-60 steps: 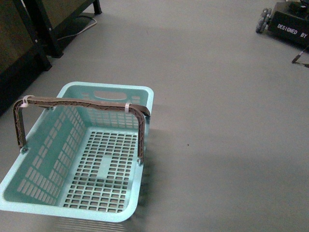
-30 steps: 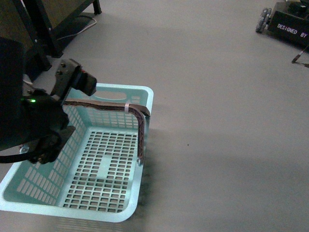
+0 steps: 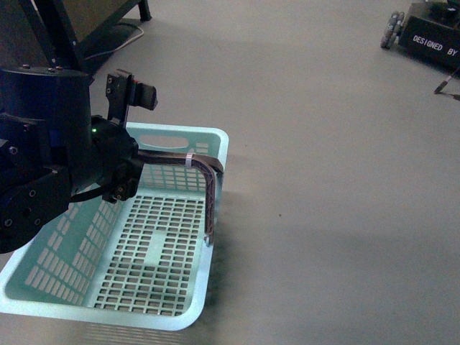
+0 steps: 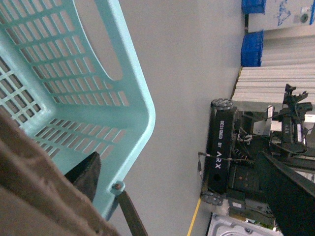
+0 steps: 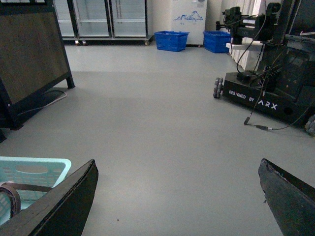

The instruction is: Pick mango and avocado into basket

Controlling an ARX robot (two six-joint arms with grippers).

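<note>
The light turquoise basket (image 3: 215, 147) stands on the grey floor at the lower left and holds nothing. Its brown arched handle (image 3: 210, 194) is upright. My left arm (image 3: 65, 158) hangs over the basket's left half and hides that side. In the left wrist view the left gripper (image 4: 182, 196) is open and empty, with one dark finger (image 4: 86, 172) close to the basket's corner (image 4: 138, 98). My right gripper (image 5: 177, 196) is open and empty above bare floor, and the basket's end (image 5: 29, 169) shows beside it. No mango or avocado is in view.
A black wheeled robot base marked "DESIGNED BY ARX" (image 3: 431, 36) stands at the far right and also shows in the right wrist view (image 5: 256, 98). Dark furniture legs (image 3: 72, 50) stand at the back left. Blue crates (image 5: 171, 40) sit by the far wall.
My left arm has come into view from the left and moved up and right over the basket's left side. The basket has not moved.
</note>
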